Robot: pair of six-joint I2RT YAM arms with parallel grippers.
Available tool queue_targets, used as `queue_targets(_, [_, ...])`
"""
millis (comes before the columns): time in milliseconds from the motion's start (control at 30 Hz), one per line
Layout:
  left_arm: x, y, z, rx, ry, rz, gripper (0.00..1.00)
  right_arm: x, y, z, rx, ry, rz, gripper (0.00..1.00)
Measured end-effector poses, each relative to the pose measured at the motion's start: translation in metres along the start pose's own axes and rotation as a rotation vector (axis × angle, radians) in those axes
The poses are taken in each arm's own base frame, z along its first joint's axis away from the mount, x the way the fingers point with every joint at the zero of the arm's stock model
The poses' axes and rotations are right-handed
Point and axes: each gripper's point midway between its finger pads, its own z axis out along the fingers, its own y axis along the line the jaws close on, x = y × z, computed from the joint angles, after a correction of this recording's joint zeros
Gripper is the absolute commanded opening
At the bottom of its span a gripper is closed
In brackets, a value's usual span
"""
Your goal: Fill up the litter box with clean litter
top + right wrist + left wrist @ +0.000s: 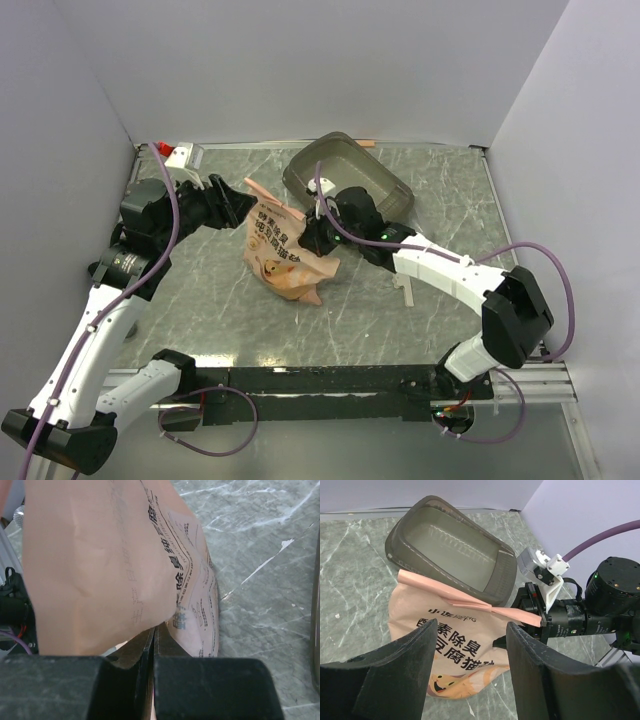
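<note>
The grey-brown litter box [350,168] lies at the back centre of the marble table, and its inside [451,539] looks bare. No clean litter shows. An orange-pink printed bag [282,250] stands just in front of the box, its folded top [470,600] clear of the rim. My right gripper [318,238] is shut on the bag's right edge, fingertips pressed together on the film [154,636]. My left gripper [238,212] stands open at the bag's upper left. The bag [465,630] shows between its fingers [540,680], untouched.
A small grey device with a red part [183,153] sits at the back left corner. A white strip [405,290] lies on the table beside the right forearm. White walls close in the left, back and right. A metal rail [330,378] runs along the near edge.
</note>
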Motion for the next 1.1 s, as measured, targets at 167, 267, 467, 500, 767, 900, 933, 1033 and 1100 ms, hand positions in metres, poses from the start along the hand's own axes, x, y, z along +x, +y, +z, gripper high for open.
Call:
queue_targets(167, [0.001, 0.001, 0.000, -0.004, 0.004, -0.001, 0.62, 0.004, 0.000, 0.004, -0.025, 0.016, 0.001, 0.13])
queue_targets(267, [0.002, 0.001, 0.000, -0.004, 0.006, -0.002, 0.63, 0.011, 0.002, 0.009, -0.050, 0.047, 0.001, 0.38])
queue_targets(467, [0.001, 0.001, 0.000, -0.003, 0.005, -0.002, 0.63, 0.014, 0.005, 0.008, -0.069, 0.076, 0.000, 0.60])
queue_targets(500, [0.001, 0.001, 0.000, -0.003, 0.005, -0.002, 0.63, 0.015, 0.005, 0.007, -0.068, 0.081, -0.002, 0.65])
queue_targets(767, [0.001, 0.000, -0.001, 0.001, 0.005, -0.001, 0.63, 0.014, 0.005, -0.002, -0.049, 0.126, -0.014, 0.82])
queue_targets(900, [0.000, -0.002, -0.003, 0.006, 0.001, 0.000, 0.63, 0.016, 0.007, -0.010, -0.030, 0.141, -0.020, 0.84])
queue_targets(933, [0.000, -0.002, -0.003, 0.007, 0.000, 0.001, 0.63, 0.016, 0.008, -0.014, -0.022, 0.142, -0.023, 0.84])
queue_targets(1033, [-0.001, -0.003, -0.005, 0.009, -0.003, 0.002, 0.63, 0.010, 0.014, -0.026, -0.002, 0.139, -0.041, 0.84])
queue_targets(1100, [-0.001, -0.003, -0.006, 0.009, -0.003, 0.002, 0.63, 0.003, 0.019, -0.036, 0.016, 0.132, -0.062, 0.84])
